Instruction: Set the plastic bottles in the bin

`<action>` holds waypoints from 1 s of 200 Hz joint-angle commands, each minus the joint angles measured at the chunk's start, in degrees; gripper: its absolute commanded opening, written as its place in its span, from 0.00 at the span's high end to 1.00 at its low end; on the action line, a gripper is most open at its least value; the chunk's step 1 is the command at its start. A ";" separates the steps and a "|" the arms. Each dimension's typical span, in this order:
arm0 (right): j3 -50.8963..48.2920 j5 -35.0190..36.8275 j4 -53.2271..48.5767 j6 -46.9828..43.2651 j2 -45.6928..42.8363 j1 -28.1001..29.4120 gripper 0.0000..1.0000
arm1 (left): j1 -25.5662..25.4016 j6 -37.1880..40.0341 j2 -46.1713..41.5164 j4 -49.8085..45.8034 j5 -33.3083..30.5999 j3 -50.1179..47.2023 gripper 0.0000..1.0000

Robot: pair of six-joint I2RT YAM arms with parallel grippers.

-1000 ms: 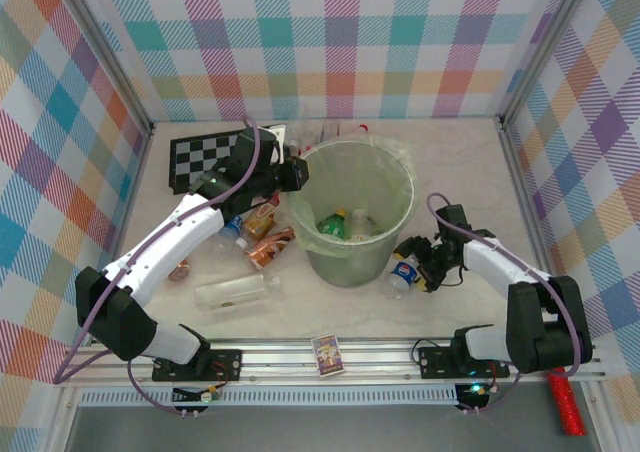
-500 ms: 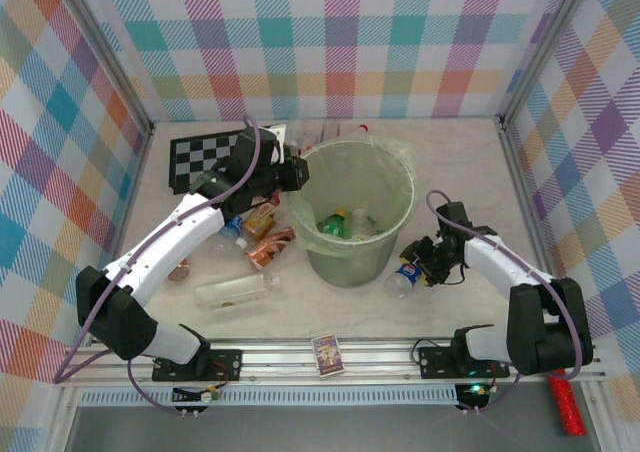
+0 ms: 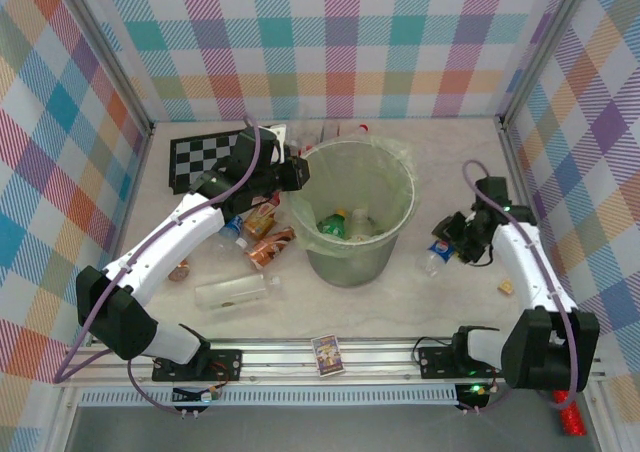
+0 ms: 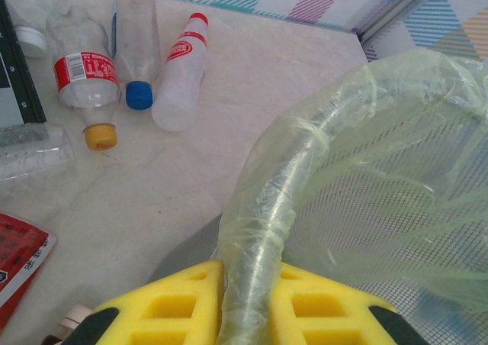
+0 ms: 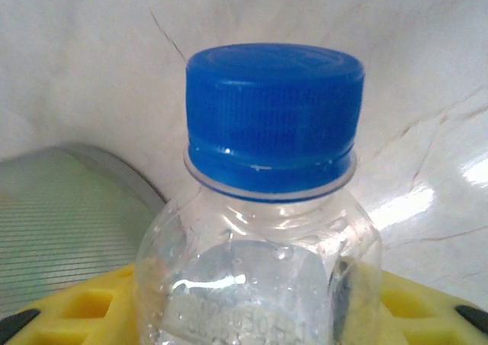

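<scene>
Right gripper (image 5: 255, 314) grips the blue-capped bottle (image 5: 271, 116): body between its pads, cap sticking out ahead. Left gripper (image 4: 248, 303) is clamped on the bin (image 4: 263, 200) rim.

Bright, even light from overhead; just a soft shadow hugging the bin (image 3: 352, 257) on the table (image 3: 450, 152). Right wrist view: white glare streaks the table beside the bottle (image 5: 259, 269), cap crisp, yellow pads (image 5: 76, 311) at the bottom soft.
</scene>
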 commanded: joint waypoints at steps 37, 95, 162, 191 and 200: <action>26.80 3.39 -13.47 -10.79 0.74 -2.61 0.79 | -0.26 -0.93 1.99 0.85 0.12 1.10 0.81; 47.73 -13.12 -11.13 -11.54 9.57 3.34 0.87 | -0.27 -1.23 2.25 1.48 0.15 1.79 0.82; 62.85 -2.88 -13.56 -10.20 24.01 28.38 0.88 | -0.37 -1.58 2.61 1.80 0.96 2.32 0.83; 65.30 4.74 -17.89 -10.18 31.38 35.18 0.88 | -0.35 -2.27 2.65 2.41 0.73 2.24 0.84; 64.31 5.46 -17.67 -9.75 32.66 36.82 0.88 | -0.40 -2.65 2.53 2.76 0.48 1.92 0.84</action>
